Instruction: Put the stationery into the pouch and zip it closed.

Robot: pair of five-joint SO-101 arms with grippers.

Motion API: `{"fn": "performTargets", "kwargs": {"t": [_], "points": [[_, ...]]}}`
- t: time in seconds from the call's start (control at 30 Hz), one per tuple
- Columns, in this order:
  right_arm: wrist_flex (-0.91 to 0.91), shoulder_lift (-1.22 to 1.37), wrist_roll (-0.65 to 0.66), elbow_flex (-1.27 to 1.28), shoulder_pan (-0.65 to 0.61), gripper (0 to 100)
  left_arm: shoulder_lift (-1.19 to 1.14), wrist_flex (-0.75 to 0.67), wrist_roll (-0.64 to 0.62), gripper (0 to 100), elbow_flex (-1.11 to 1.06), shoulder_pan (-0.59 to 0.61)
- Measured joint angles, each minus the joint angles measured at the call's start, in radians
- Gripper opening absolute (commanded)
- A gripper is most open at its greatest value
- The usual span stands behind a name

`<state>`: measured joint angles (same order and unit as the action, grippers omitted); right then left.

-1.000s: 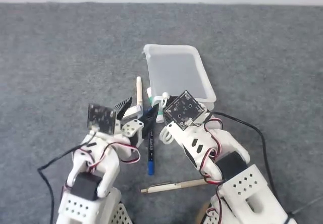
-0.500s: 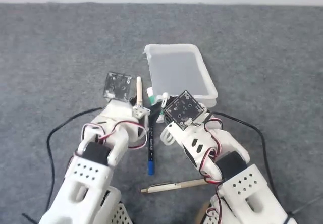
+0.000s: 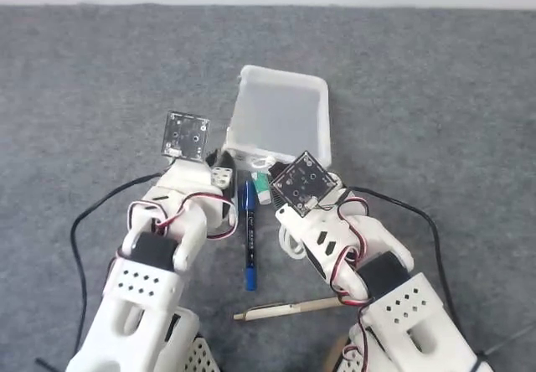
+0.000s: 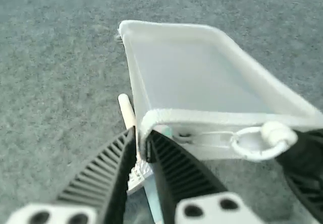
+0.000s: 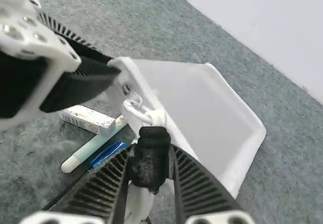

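Note:
The translucent white pouch (image 3: 280,116) lies on the grey carpet, its mouth toward the arms. My left gripper (image 3: 224,164) (image 4: 141,139) is shut on the pouch's (image 4: 202,77) near-left corner. My right gripper (image 3: 270,179) (image 5: 149,154) is shut on the black zip pull (image 5: 149,158), with its white ring (image 4: 255,142) beside the mouth. A small eraser (image 3: 262,188) (image 5: 86,119) and a blue pen (image 3: 249,238) lie just in front of the pouch. A white pen (image 4: 126,110) (image 5: 93,148) sticks out beside the left fingers. A beige pen (image 3: 289,307) lies nearer, by the right arm's base.
Grey carpet (image 3: 435,95) stretches free on both sides and behind the pouch. A black cable (image 3: 92,221) loops left of the left arm, and another cable (image 3: 419,213) runs right of the right arm.
The left arm swung forward to the pouch's near-left corner and shut on it. The pouch turned and shifted left, covering most of the white pen. The right arm kept still.

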<state>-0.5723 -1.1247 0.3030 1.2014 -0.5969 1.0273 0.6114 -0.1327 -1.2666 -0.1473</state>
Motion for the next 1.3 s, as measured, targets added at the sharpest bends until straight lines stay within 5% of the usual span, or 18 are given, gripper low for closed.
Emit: {"fn": "performTargets", "kwargs": {"t": [1.3], "points": [[0.000, -0.002, -0.112, -0.012, 0.216, 0.6, 0.358, 0.181, -0.054, 1, -0.040, 0.238]]}}
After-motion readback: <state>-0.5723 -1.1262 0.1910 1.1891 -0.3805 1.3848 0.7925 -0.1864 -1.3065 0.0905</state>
